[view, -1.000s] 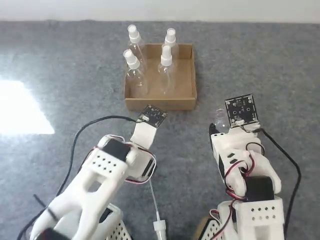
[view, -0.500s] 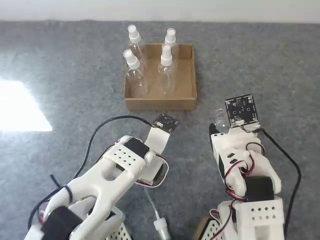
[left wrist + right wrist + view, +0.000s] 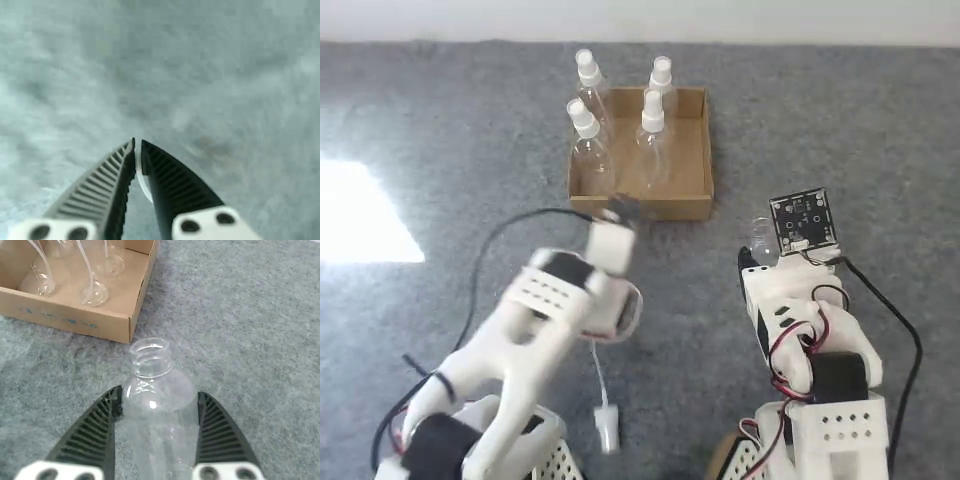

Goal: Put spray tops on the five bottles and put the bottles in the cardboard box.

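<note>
Bottle (image 3: 152, 390), uncapped, stands clamped in your right gripper (image 3: 160, 394) near the cardboard box (image 3: 75, 315); your left gripper (image 3: 137, 145), jaws nearly together, pinches what seems the thin tube of the spray top (image 3: 607, 432); the high view adds its dangling head and four capped bottles (image 3: 650, 125) boxed.

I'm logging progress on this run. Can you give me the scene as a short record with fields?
box: cardboard, open top, on the grey table
capped bottles: four, upright in the box
open bottle: no top, outside the box, near its front corner
right gripper: shut on the open bottle
spray top: off any bottle, its thin tube between the left jaws
left gripper: shut on the spray top's tube
left to do: fit one top, box one bottle
</note>
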Robot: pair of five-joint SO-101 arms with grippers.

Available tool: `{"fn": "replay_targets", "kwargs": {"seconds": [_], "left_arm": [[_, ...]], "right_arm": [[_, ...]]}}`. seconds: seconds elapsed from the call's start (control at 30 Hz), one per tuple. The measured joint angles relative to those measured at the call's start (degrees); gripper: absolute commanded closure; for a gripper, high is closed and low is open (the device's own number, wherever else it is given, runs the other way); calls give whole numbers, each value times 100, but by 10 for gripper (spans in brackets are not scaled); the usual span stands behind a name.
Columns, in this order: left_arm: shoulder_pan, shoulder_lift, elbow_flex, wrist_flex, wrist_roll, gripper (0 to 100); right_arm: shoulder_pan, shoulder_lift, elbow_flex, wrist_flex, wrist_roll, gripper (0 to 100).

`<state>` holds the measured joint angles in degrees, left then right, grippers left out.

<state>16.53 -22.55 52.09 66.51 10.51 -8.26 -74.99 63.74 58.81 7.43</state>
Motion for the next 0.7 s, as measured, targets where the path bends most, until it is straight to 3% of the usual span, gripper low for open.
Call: {"fn": "replay_targets", "kwargs": {"seconds": [0.3,0.53,0.7], "left_arm": [[-1451,9,-712,0,70,988],[-2673,9,-1046,0,1020,988],[-3604,79,-1116,-422,2171,988]], "right_arm": [[0,0,0,0,0,965],[0,0,0,0,0,965],[0,0,0,0,0,965]]}}
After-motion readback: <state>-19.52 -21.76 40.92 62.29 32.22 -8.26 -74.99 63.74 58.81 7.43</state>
